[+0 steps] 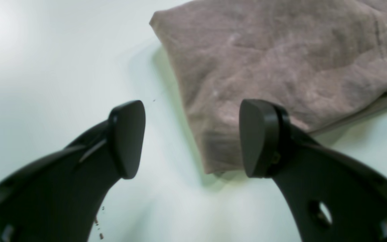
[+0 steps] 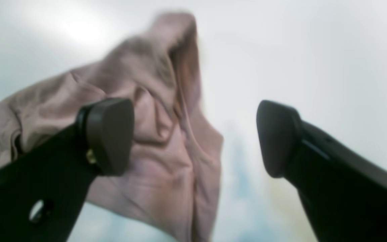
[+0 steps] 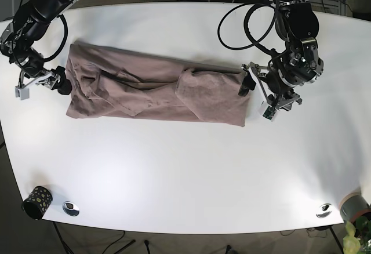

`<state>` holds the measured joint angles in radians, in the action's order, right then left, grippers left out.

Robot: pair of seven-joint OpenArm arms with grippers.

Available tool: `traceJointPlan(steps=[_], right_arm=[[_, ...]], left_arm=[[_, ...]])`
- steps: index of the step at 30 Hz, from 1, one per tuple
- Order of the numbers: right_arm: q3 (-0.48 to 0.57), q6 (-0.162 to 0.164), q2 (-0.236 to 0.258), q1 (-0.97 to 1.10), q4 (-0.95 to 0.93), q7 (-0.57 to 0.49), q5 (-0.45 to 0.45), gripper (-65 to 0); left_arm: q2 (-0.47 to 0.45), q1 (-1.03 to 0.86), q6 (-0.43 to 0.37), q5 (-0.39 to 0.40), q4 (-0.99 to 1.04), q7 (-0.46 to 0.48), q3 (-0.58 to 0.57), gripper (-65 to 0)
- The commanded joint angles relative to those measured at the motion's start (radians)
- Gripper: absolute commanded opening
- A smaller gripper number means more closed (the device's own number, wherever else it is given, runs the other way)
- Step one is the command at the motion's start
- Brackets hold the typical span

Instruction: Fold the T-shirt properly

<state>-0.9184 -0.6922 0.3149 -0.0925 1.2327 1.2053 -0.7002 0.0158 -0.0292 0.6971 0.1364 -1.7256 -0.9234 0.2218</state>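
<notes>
The T-shirt (image 3: 153, 91) lies across the upper middle of the white surface (image 3: 185, 173) as a long horizontal band, so judging by its shape the lengthwise folds are already made: sides and sleeves appear tucked in, with no sleeve sticking out. What seems left is to bring one short end over the other, perhaps twice, to reach a compact rectangle, and to smooth the creases.

Going left to right from the shirt: at its left end the right tool (image 3: 40, 80) sits just beside the cloth, fingers spread wide and empty; the right wrist view shows the rumpled end of the fabric between and below the two pads (image 2: 108, 134), not pinched. The shirt itself is a dusty mauve-brown knit, thin and limp. Its left half is bunched with diagonal ridges, a fold line runs along the middle, and the right half lies flatter with a fairly square edge. At that right end the left tool (image 3: 258, 94) is likewise open and holds nothing, straddling the shirt's corner; in the left wrist view one pad (image 1: 259, 137) overlaps the cloth's edge while the other hangs over bare surface.
</notes>
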Motion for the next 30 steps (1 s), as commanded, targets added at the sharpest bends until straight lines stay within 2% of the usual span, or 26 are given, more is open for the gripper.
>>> traceJointPlan(steps=[1,6,13,15,19,25,27,30], right_arm=[[-0.001,-0.006,0.023,-0.016,-0.020,-0.014,-0.025,-10.1],[-0.001,-0.006,0.016,-0.014,-0.046,-0.014,-0.025,-10.1],[0.008,-0.006,-0.053,-0.014,-0.041,-0.012,-0.022,-10.1],[0.040,-0.006,-0.076,-0.014,-0.040,-0.012,-0.020,-10.3],[0.127,-0.006,-0.090,-0.014,-0.038,-0.012,-0.026,-10.3],[0.132,-0.006,-0.109,-0.017,-0.026,-0.015,-0.022,-10.6],[0.134,-0.006,-0.110,-0.019,-0.026,-0.017,-0.022,-13.5],[0.132,-0.006,-0.109,-0.020,-0.026,-0.017,-0.022,-27.9]], left_arm=[[0.000,0.021,0.001,0.016,-0.003,0.023,0.000,-24.2],[0.005,0.025,0.001,0.016,0.008,0.023,0.000,-24.2],[0.065,0.045,0.001,0.012,0.009,0.023,0.021,-24.2],[0.097,0.047,0.001,0.009,0.023,0.023,0.038,-24.0],[0.117,0.070,0.001,0.012,0.072,0.023,0.046,-23.9],[0.117,0.070,-0.037,0.013,0.138,0.025,0.044,-23.7],[0.117,0.070,-0.037,0.013,0.161,0.025,0.046,-23.9],[0.117,0.070,-0.037,0.013,0.184,0.025,0.046,-24.0]])
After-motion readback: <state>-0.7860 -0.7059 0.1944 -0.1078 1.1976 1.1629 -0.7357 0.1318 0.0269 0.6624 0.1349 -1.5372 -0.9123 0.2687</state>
